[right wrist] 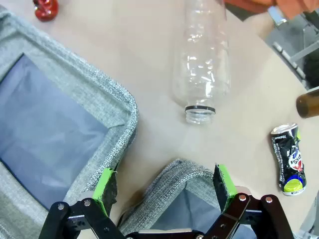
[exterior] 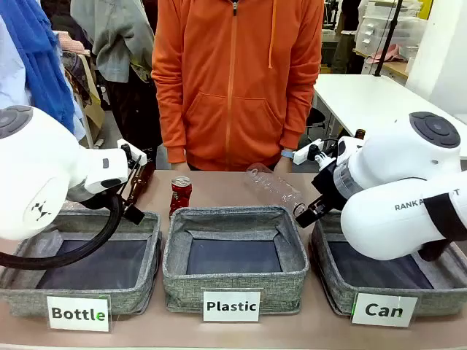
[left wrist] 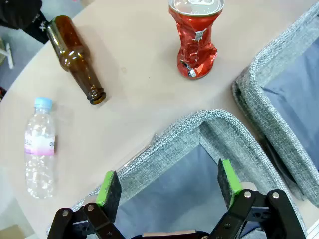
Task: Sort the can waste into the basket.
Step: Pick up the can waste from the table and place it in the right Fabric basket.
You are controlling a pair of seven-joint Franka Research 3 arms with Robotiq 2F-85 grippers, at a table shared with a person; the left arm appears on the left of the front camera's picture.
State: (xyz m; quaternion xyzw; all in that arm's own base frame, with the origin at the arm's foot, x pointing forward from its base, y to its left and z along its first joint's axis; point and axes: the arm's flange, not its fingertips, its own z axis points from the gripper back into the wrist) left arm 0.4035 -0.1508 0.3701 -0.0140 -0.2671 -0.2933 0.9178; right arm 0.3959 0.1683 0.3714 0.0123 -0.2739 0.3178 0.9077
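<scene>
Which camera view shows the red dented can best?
The left wrist view: the red can stands upright, close and nearly whole, its dents plain. The front view shows it small, beyond the Plastic basket. The right wrist view catches a red piece of it at the picture's top edge.

The red can (exterior: 180, 191) stands upright on the bench (exterior: 219, 191), well left of the basket (exterior: 330, 290) and farther back. Its body is badly dented and creased and its silver top (left wrist: 196, 5) faces up.

The black can (right wrist: 289, 164) lies on its side on the bench, just beyond the basket's far corner (right wrist: 174, 174) and apart from it. It is crumpled, with green-yellow marks and a silver top.

The basket is grey woven fabric, rectangular, with a dark lining. It sits at the bench's front right, and a white label (exterior: 384, 310) on its front wall reads "Can".
</scene>
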